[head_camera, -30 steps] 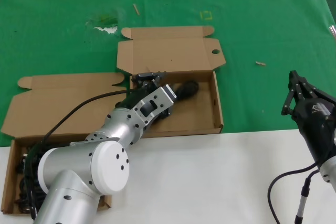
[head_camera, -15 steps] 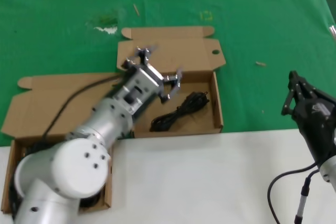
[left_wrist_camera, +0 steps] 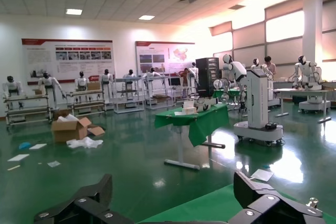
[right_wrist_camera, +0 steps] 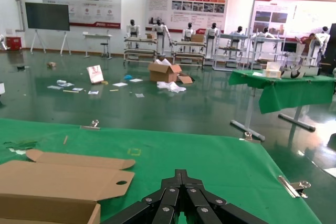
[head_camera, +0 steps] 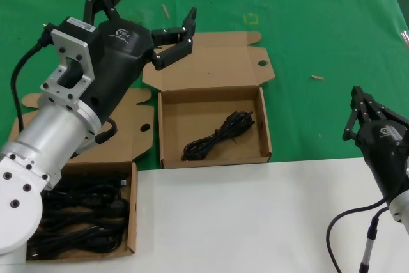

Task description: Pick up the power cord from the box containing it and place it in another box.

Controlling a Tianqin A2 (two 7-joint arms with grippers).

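On the left of the worktop, a shallow brown cardboard mailer box point(head_camera: 132, 212) holds a heap of black cables point(head_camera: 80, 218). The left hand point(head_camera: 142, 20) is raised above the green cloth point(head_camera: 319, 43), fingers spread and empty. To its right, a second brown cardboard mailer box point(head_camera: 265, 129) with its lid open contains the slim black power cord point(head_camera: 217, 135), lying well below the left hand. The right hand point(head_camera: 361, 113), fingers pressed together, waits at far right.
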